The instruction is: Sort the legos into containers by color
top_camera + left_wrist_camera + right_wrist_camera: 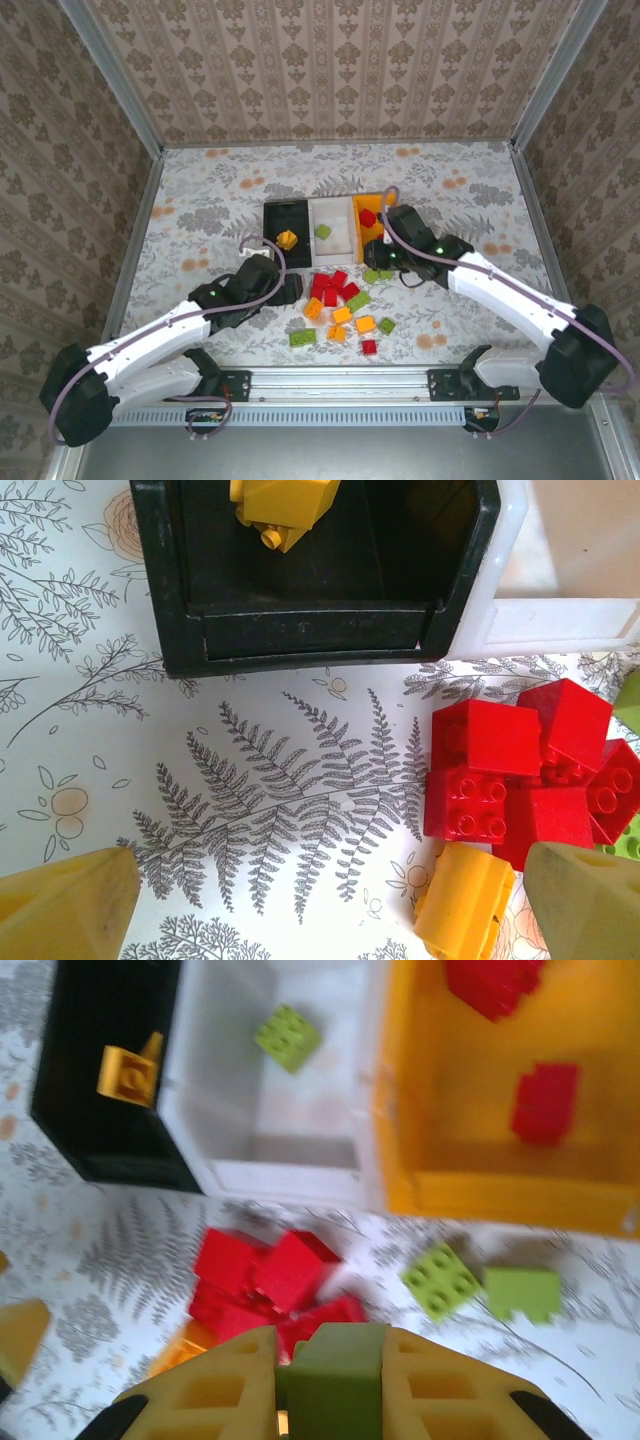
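Currently the right gripper (335, 1355) is clamped on one light green brick (335, 1395). Its yellow, ribbed foam fingers (215, 1390) press against the brick's two smooth side faces. It hangs above the fern-printed table sheet (120, 1250), just in front of the bins. The left gripper (325, 880) stands wide open with nothing between its blunt yellow pads (65, 905), low over the sheet near the black bin (300, 630).

Three rigid, straight-walled rectangular bins sit side by side with walls touching: the black bin, the white bin (290, 1155) and the orange bin (480, 1195).
- The black bin holds two orange-yellow studded bricks (285, 510), lying tilted.
- The white bin holds one green brick (288, 1037).
- The orange bin holds red bricks (545, 1100).

The loose pile (340, 300) of glossy, studded red, orange-yellow and green bricks lies on the sheet in front of the bins, between the two grippers.
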